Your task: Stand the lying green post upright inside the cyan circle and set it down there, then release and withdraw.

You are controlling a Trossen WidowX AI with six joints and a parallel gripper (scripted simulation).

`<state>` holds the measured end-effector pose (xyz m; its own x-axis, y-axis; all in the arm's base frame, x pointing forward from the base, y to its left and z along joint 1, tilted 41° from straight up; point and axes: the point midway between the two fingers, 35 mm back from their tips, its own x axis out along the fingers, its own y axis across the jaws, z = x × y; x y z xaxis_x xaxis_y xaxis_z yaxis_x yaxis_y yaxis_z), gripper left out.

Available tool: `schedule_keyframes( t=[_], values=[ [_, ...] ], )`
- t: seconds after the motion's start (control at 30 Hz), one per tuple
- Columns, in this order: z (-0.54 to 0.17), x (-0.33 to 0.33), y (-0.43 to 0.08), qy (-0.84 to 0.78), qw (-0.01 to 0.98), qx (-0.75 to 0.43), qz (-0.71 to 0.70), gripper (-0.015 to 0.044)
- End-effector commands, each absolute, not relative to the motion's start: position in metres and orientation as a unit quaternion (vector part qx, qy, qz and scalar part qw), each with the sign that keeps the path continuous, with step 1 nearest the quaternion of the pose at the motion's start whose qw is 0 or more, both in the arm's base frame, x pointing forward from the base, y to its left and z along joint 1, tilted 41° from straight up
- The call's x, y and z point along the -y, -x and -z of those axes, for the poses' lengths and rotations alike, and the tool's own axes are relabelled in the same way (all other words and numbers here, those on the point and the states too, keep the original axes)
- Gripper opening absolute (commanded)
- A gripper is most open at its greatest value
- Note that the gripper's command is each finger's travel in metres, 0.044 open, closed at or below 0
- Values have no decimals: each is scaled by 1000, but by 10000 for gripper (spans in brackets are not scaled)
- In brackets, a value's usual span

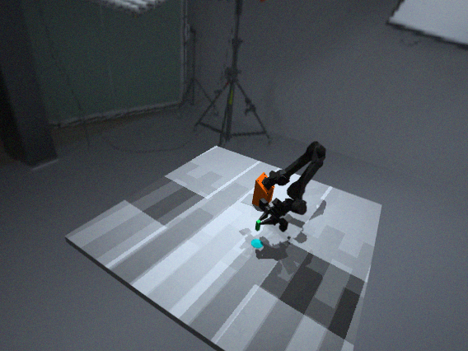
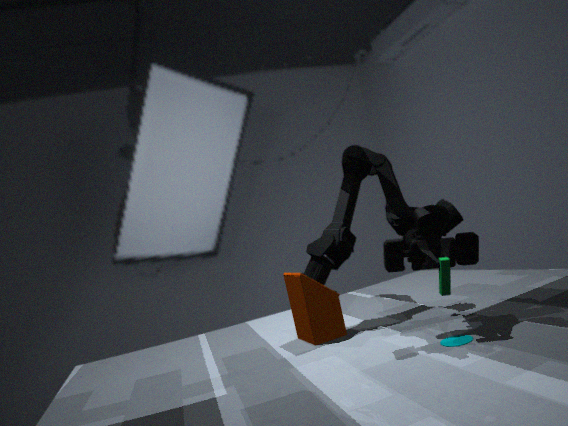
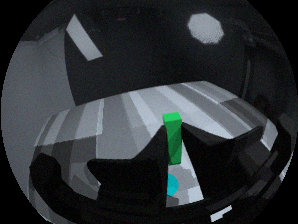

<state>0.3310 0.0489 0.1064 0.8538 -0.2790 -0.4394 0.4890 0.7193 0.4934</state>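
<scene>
The green post is upright and held in the air by its upper part. My gripper is shut on it, with one finger on each side in the wrist view. The cyan circle lies flat on the table, below the post's lower end. A clear gap shows between post and circle in the exterior view. Nothing stands on the circle.
An orange block stands upright beside the arm's base end, behind the circle in the top view. The patchwork table carries the arm's dark shadows around the circle.
</scene>
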Motion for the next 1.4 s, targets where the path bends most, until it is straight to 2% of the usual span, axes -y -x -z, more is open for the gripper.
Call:
schedule_keyframes(
  t=[0.0,0.63,1.37],
  values=[
    [-110,-47,-327,-321,910,-151,213,23],
    [-120,-45,-313,-358,903,-87,220,23],
    [-114,-51,-315,-359,903,-87,221,23]
  ],
)
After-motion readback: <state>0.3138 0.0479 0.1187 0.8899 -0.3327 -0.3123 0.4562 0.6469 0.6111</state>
